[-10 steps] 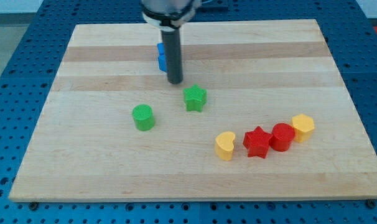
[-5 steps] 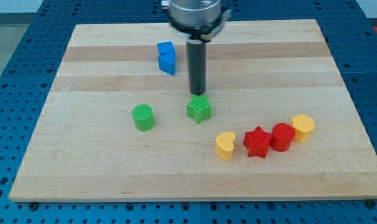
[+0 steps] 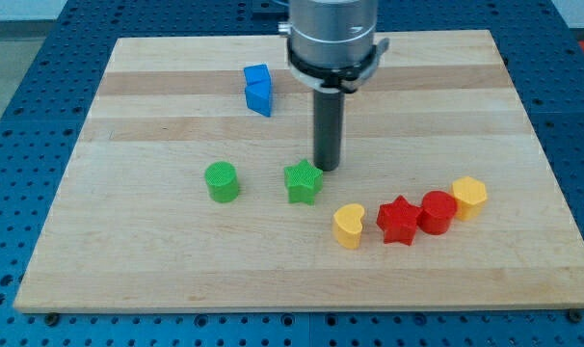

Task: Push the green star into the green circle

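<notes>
My tip rests just off the green star's upper-right edge, so the green circle lies to the view's left beyond the star; there is no pincer, nothing held.

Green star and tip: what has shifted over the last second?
My tip swung from the star's upper left to its upper right. The green star slid toward the view's bottom, ending about level with the green circle. That circle, the blue, red and yellow blocks stayed put.
</notes>
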